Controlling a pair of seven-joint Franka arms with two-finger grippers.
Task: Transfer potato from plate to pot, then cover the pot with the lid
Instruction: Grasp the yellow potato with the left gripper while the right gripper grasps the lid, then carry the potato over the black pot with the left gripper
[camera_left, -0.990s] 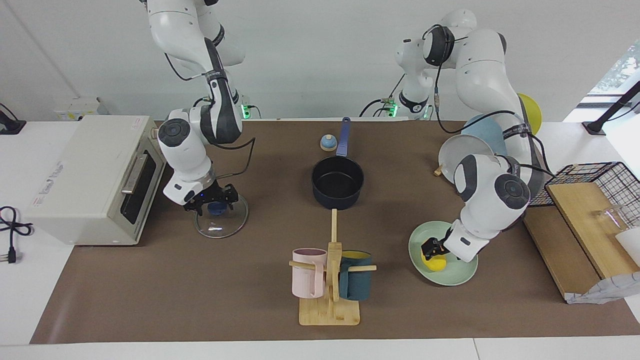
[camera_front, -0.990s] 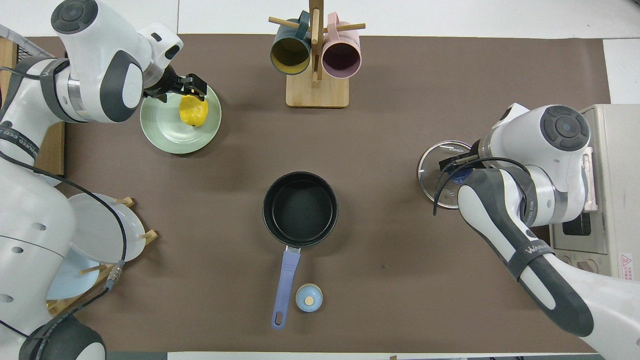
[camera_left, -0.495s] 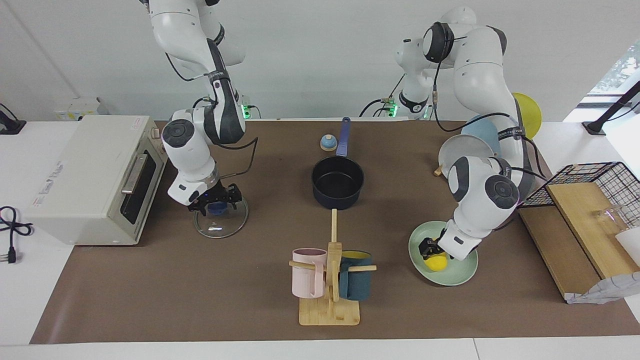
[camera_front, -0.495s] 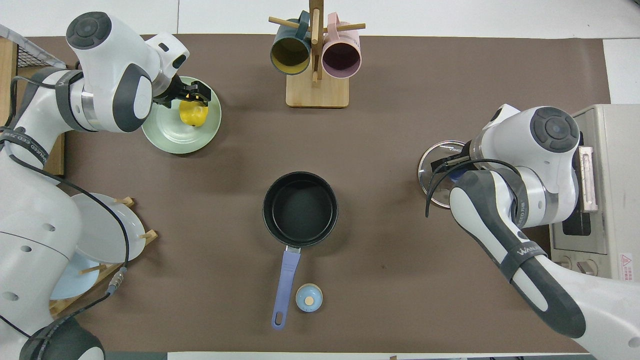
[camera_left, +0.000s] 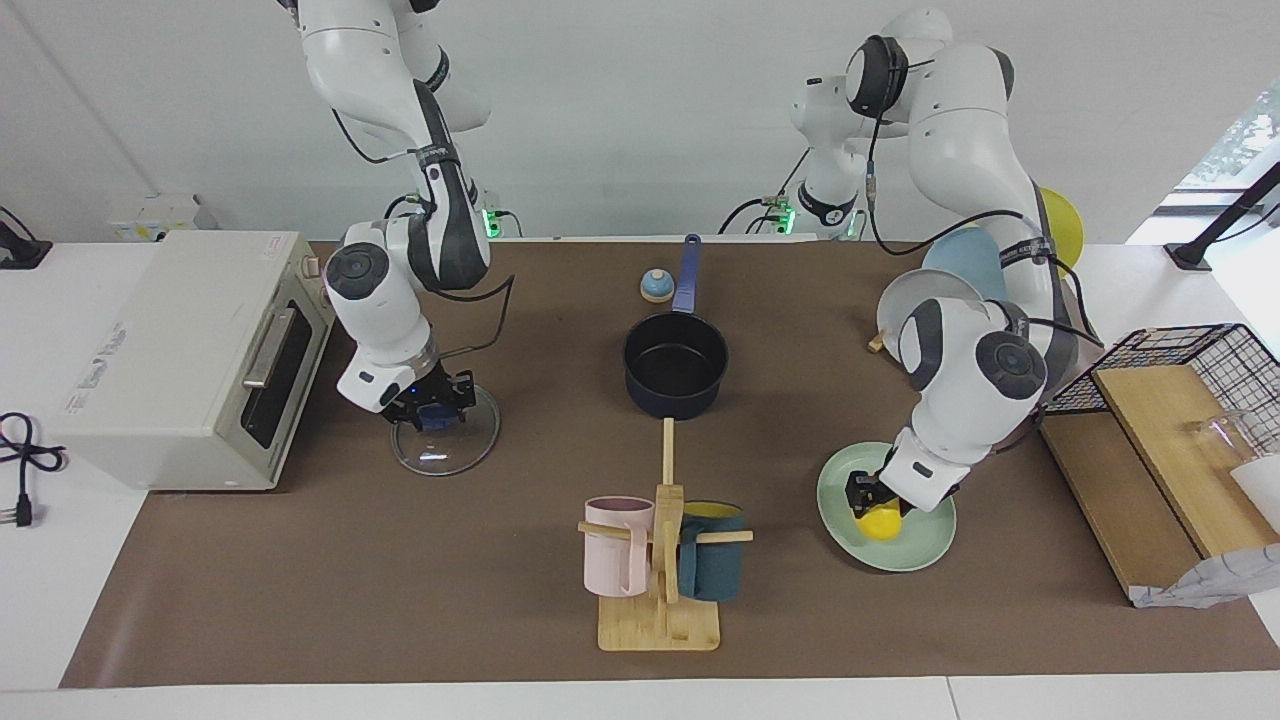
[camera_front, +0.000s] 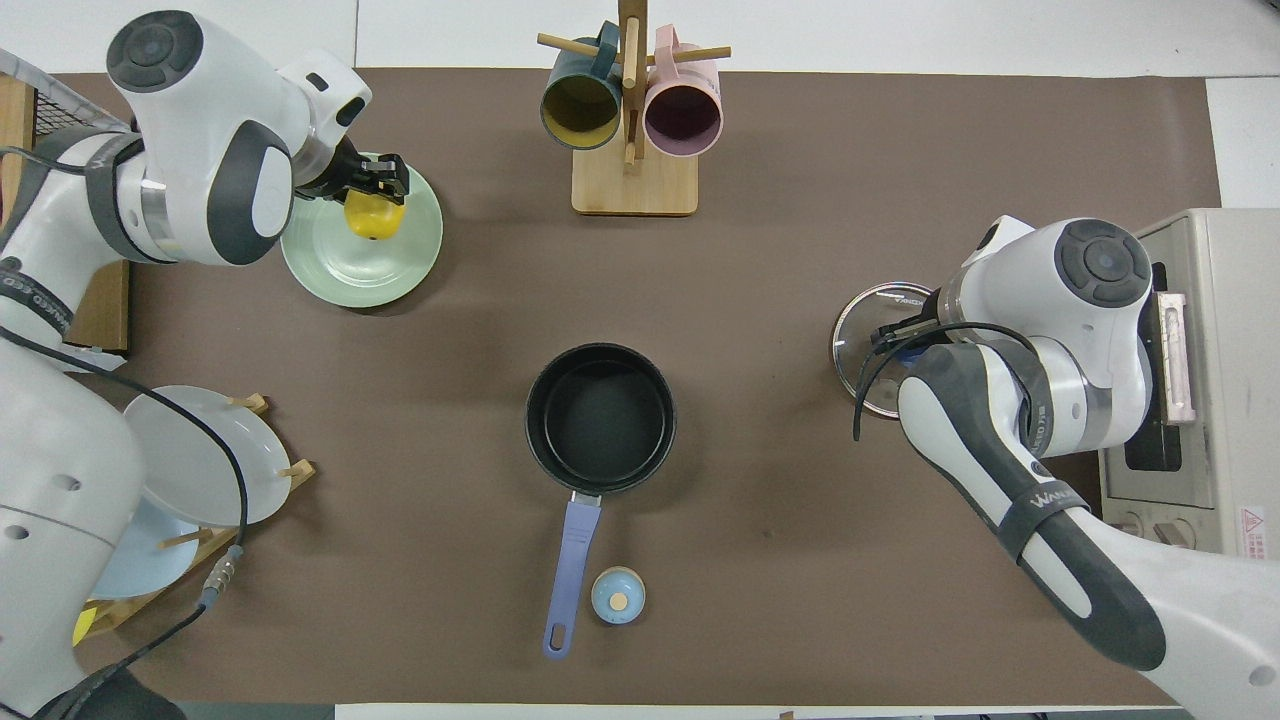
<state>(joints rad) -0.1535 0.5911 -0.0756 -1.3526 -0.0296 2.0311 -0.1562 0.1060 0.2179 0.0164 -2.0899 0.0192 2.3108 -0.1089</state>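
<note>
The yellow potato (camera_left: 882, 523) lies on the mint-green plate (camera_left: 912, 551) toward the left arm's end of the table. My left gripper (camera_left: 868, 497) is down on the potato with its fingers closed around it; both also show in the overhead view, the gripper (camera_front: 376, 186) and the potato (camera_front: 372, 216). The navy pot (camera_left: 676, 400) stands empty at the table's middle, handle toward the robots. The glass lid (camera_left: 452, 452) lies flat in front of the toaster oven. My right gripper (camera_left: 432, 405) is closed on its blue knob.
A wooden mug rack (camera_left: 660, 610) with a pink and a teal mug stands farther from the robots than the pot. A small bell (camera_left: 656, 286) sits beside the pot's handle. The toaster oven (camera_left: 190, 350), upright plates (camera_left: 935, 300), a wire basket (camera_left: 1215, 350) and a board flank the mat.
My left gripper has closed on the potato, shifting it slightly on the plate. My right gripper's fingers have narrowed onto the lid's knob.
</note>
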